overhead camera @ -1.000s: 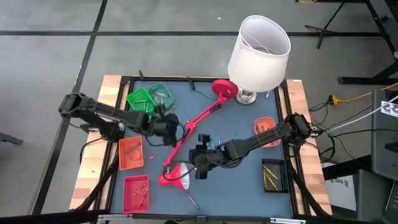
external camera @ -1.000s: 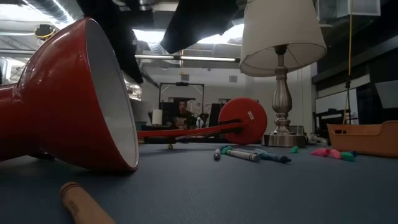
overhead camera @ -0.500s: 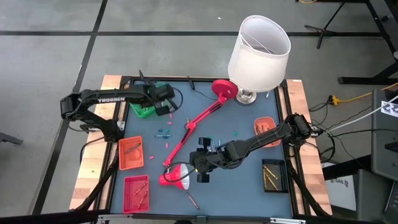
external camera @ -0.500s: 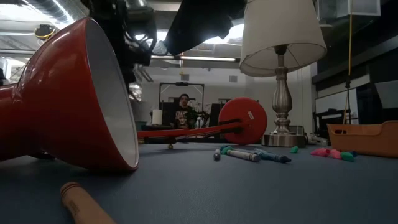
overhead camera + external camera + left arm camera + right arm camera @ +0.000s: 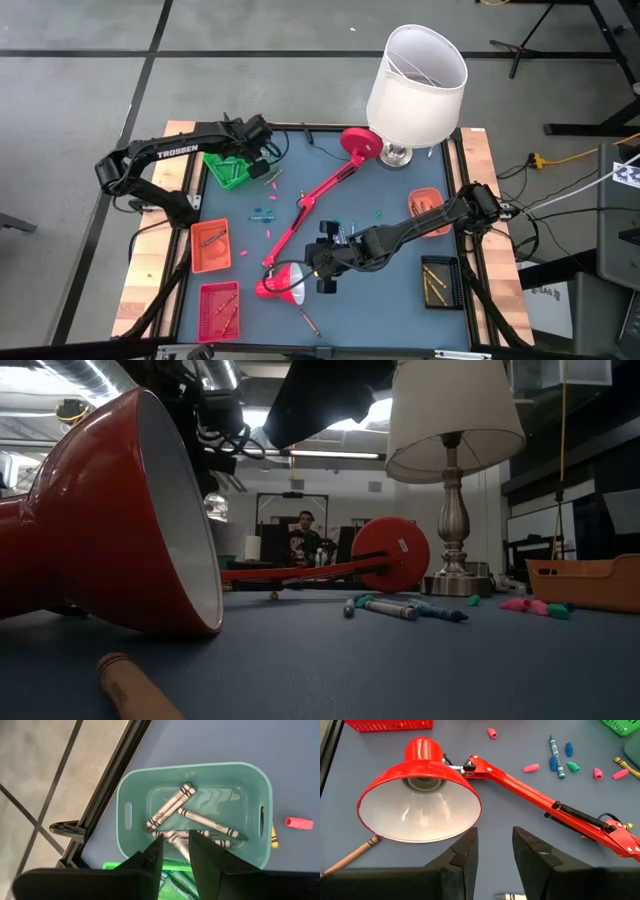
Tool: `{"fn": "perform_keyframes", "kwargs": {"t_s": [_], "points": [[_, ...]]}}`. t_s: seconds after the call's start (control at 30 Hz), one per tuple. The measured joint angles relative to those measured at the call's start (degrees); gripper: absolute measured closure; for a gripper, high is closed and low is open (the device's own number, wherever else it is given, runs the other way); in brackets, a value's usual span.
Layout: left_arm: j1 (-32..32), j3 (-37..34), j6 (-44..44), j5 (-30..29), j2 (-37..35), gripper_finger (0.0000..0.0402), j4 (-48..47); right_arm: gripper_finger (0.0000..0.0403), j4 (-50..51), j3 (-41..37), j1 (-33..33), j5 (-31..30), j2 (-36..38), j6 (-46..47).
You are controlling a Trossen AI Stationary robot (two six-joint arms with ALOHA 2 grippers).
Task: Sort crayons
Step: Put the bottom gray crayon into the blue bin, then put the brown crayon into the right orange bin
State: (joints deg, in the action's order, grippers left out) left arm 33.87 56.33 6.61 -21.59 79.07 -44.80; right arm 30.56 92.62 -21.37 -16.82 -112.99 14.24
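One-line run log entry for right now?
left hand: open, over teal bin holding grey crayons | right hand: open, near red lamp

The left arm bends at its elbow near the tabletop's left edge and reaches toward the far left corner, where its left claw (image 5: 176,851) points steeply down with the fingers parted by a narrow gap. The right arm stretches from the right edge toward the middle, its right claw (image 5: 494,851) held well above the tabletop with fingers parted.
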Motion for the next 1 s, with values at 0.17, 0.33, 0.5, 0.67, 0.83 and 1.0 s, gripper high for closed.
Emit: {"fn": "perform_keyframes", "kwargs": {"t_s": [0.17, 0.33, 0.5, 0.67, 0.83, 1.0], "points": [[0.0, -0.02, -0.36, 0.09, -0.01, 0.0311, 0.06, 0.0283, -0.02, 0.0, -0.01, 0.15, 0.0, 5.41], [-0.01, 0.0, -2.74, 0.11, 0.0, 0.0307, 0.81, 0.0283, -0.02, 0.0, 0.0, 3.66, 0.0, 8.61], [-0.52, -0.01, -3.39, 1.99, 0.0, 0.0306, 0.87, 0.0283, -0.02, 0.0, -0.04, 4.48, 0.0, 11.03], [-1.93, 0.0, -5.45, 10.43, 0.0, 0.0306, 2.65, 0.0283, -0.02, 0.0, -1.02, 4.44, 0.0, 17.42], [-5.21, 0.0, -9.78, 16.6, -0.01, 0.0306, 5.65, 0.0283, -0.02, 0.0, -4.25, 3.92, 0.0, 20.58], [-10.58, -0.02, -12.53, 17.05, 0.0, 0.0306, 7.6, 0.0283, 0.0, 0.0, -8.3, -2.25, 0.0, 25.65]]}}
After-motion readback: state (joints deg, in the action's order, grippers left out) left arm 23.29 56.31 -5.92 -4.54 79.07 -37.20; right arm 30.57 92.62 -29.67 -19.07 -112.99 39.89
